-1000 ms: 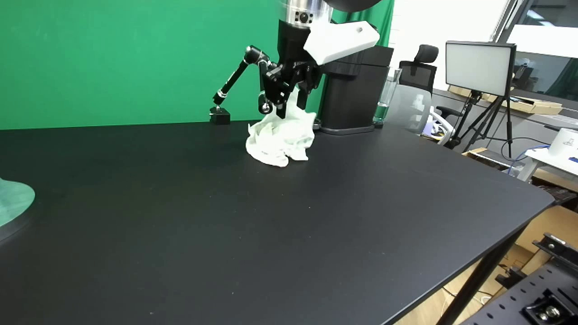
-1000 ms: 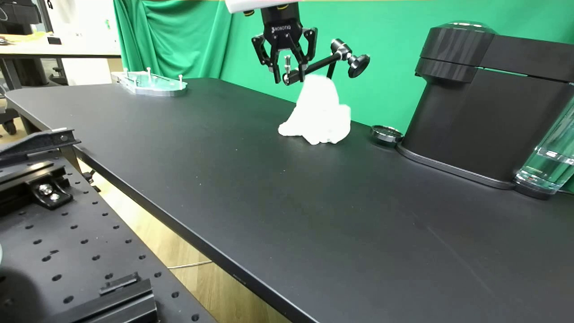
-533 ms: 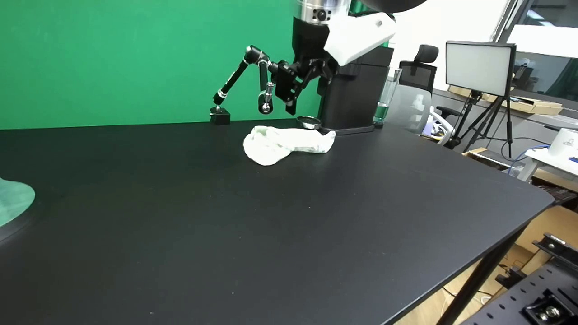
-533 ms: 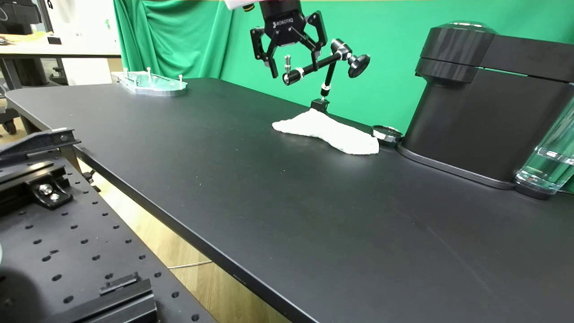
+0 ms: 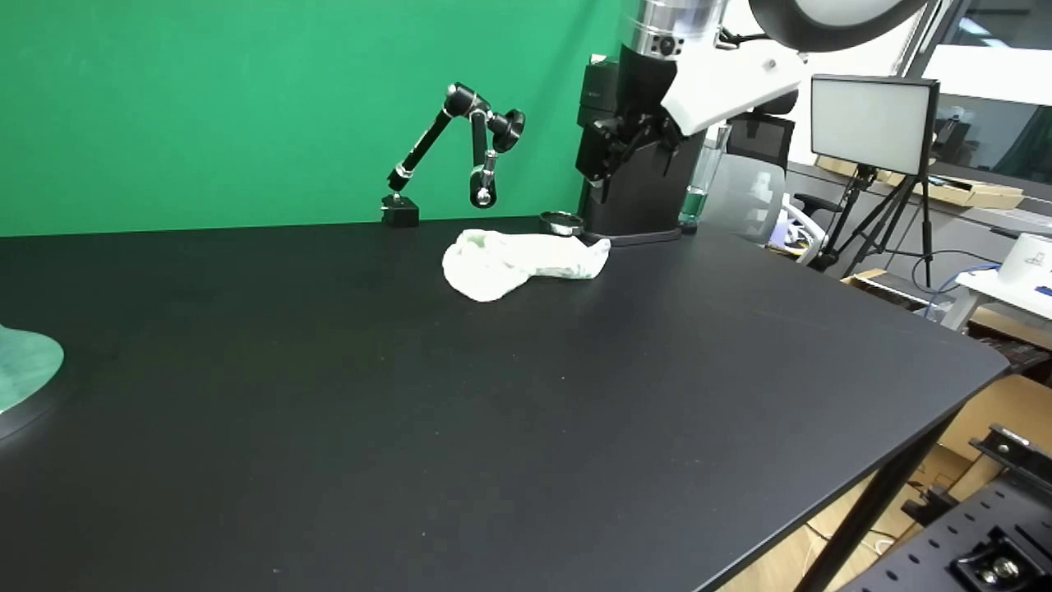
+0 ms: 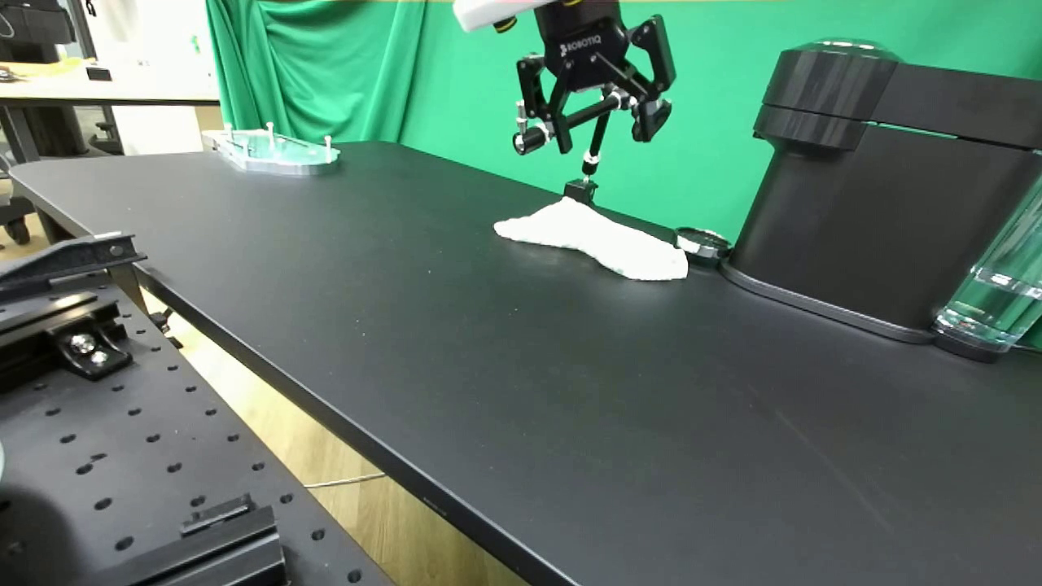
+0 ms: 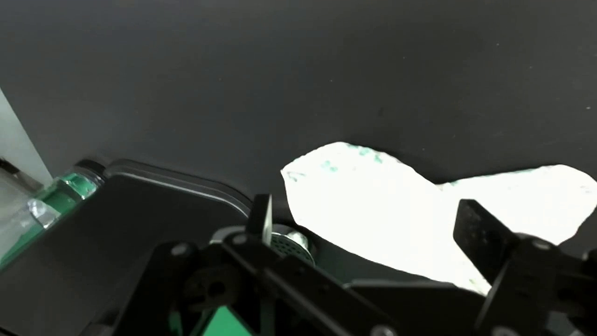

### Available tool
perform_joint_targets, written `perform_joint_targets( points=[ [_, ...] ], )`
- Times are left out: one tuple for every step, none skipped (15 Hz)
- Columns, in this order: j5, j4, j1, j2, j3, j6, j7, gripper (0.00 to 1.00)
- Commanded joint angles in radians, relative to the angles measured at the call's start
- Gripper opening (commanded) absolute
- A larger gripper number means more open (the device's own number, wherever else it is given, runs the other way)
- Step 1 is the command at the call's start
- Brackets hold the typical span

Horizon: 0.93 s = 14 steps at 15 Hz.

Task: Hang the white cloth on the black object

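Note:
The white cloth (image 5: 519, 261) lies crumpled and long on the black table in both exterior views (image 6: 598, 240), below and in front of the black jointed arm stand. The black stand (image 5: 479, 152) has a small base, a bent arm, a knob and a silver tip. It also shows in an exterior view (image 6: 596, 150), partly covered by my gripper (image 6: 604, 137). My gripper (image 5: 633, 177) is open and empty, raised above the table in front of the black machine. In the wrist view the cloth (image 7: 364, 200) lies below the spread fingers (image 7: 366, 221), apart from them.
A black machine (image 6: 871, 203) with a clear water tank (image 6: 997, 285) stands at the table's back edge. A small round metal-rimmed dish (image 6: 702, 243) sits between machine and cloth. A clear plate with pegs (image 6: 273, 155) lies at the table's far end. A green backdrop (image 5: 246, 107) hangs behind.
The cloth stood up high under the gripper and has dropped flat onto the table. The gripper has opened wider and moved off the stand toward the black machine.

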<state>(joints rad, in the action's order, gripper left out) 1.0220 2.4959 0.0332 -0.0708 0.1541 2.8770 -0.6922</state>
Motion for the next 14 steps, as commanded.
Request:
perform_joint_targets(
  points=[
    [-0.131,0.02,-0.057,-0.047,0.027,0.115,0.052,1.0],
    [-0.066,0.009,-0.033,-0.024,0.019,0.057,0.02,1.0],
    [-0.103,0.012,-0.047,-0.039,0.023,0.083,0.044,1.0],
    [-0.117,0.012,-0.055,-0.051,0.025,0.098,0.051,1.0],
    [-0.12,0.012,-0.058,-0.058,0.025,0.104,0.052,1.0],
    [-0.12,0.012,-0.058,-0.06,0.025,0.107,0.052,1.0],
    [-0.121,0.012,-0.057,-0.06,0.025,0.108,0.052,1.0],
    [-0.121,0.012,-0.057,-0.06,0.025,0.109,0.052,1.0],
    [-0.121,0.012,-0.057,-0.06,0.025,0.109,0.052,1.0],
    [-0.121,0.012,-0.057,-0.06,0.025,0.11,0.052,1.0],
    [-0.121,0.012,-0.057,-0.06,0.025,0.11,0.052,1.0],
    [-0.121,0.012,-0.057,-0.06,0.025,0.11,0.052,1.0],
    [-0.121,0.012,-0.057,-0.06,0.025,0.11,0.052,1.0],
    [-0.109,0.001,-0.044,-0.06,0.03,0.086,-0.006,1.0]
  ],
)
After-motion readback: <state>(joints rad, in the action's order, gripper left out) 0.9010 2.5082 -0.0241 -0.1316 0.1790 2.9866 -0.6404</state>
